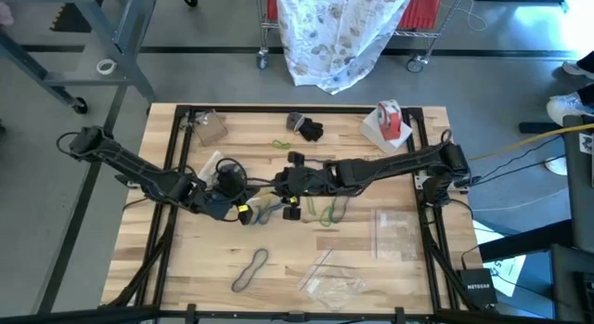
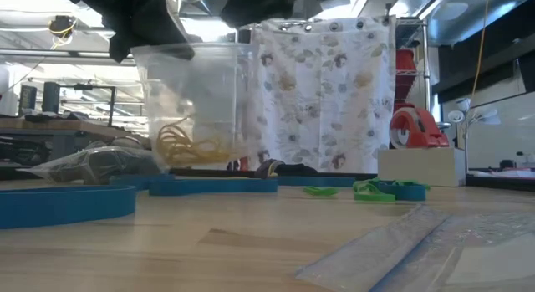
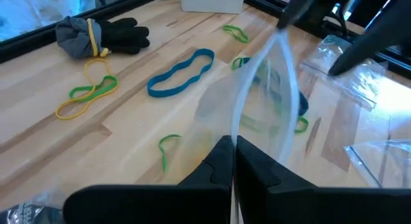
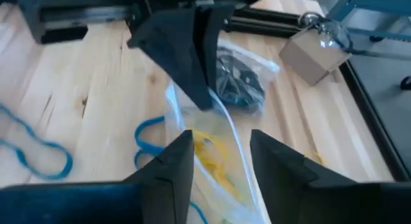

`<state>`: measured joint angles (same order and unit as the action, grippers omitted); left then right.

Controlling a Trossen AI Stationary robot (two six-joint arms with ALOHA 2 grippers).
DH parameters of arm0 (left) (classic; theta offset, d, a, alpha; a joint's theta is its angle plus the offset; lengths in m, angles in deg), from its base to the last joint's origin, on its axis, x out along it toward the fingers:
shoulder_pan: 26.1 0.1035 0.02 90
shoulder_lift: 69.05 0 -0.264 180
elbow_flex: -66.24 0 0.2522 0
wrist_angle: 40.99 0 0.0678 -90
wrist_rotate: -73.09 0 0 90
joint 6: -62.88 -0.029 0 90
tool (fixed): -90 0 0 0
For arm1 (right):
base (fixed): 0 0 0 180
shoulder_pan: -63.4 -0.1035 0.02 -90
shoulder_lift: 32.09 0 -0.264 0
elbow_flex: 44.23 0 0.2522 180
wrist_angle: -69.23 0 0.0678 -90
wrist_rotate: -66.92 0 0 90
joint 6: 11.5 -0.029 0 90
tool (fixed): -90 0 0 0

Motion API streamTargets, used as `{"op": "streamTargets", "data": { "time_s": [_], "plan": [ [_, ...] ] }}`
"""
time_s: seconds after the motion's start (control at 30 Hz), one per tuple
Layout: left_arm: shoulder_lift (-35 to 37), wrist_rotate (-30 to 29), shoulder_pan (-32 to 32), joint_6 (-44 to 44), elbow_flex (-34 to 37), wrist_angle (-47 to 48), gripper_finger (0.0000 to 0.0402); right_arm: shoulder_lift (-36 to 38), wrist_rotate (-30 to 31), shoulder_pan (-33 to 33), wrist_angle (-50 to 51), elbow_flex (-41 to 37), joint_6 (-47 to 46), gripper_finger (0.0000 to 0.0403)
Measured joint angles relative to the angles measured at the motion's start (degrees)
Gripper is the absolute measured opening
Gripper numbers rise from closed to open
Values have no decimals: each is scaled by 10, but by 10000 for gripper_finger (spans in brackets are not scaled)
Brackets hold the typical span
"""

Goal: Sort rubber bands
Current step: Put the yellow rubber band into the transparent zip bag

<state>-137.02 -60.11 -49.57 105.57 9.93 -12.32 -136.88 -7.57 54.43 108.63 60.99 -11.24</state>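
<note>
A clear plastic bag [image 2: 196,83] hangs over the table's middle with tan rubber bands [image 2: 188,146] in its bottom. My left gripper [image 3: 232,153] is shut on the bag's top edge. My right gripper [image 4: 221,144] is open, its fingers on either side of the bag's mouth. Loose bands lie on the wood: a blue one [image 3: 182,73], green ones [image 1: 325,211], a yellow-and-green pair [image 3: 90,92] and another blue one [image 1: 251,268]. My left gripper pinches the bag's top edge [image 3: 239,131] between its two shut fingers, slanting down from the table's left side. The film runs away from the fingertips and the bag hangs below them, mouth up. My right gripper may graze the film; I cannot tell.
A red-and-white tape roll [image 1: 390,120] on a white box stands at the far right, a small box [image 1: 209,127] at the far left, a dark bundle [image 1: 306,129] at the far middle. Other clear bags [image 1: 394,233] [image 1: 329,278] lie near right.
</note>
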Motion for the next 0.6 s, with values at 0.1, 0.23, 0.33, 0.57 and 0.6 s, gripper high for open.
{"op": "streamTargets", "data": {
  "time_s": [0.1,0.23,0.33,0.57,0.6],
  "plan": [
    [0,0,0,-17,0,1,1,18,4,0,50,3,-5,150],
    [0,6,-12,-57,0,17,1,36,1,-8,125,-2,-51,143],
    [-1,8,-22,-76,0,27,1,35,26,-21,140,-35,-69,136],
    [0,7,-44,-29,0,126,1,34,64,13,84,-133,-146,127],
    [0,7,-47,-23,0,138,1,34,61,27,68,-142,-154,127]
  ]
}}
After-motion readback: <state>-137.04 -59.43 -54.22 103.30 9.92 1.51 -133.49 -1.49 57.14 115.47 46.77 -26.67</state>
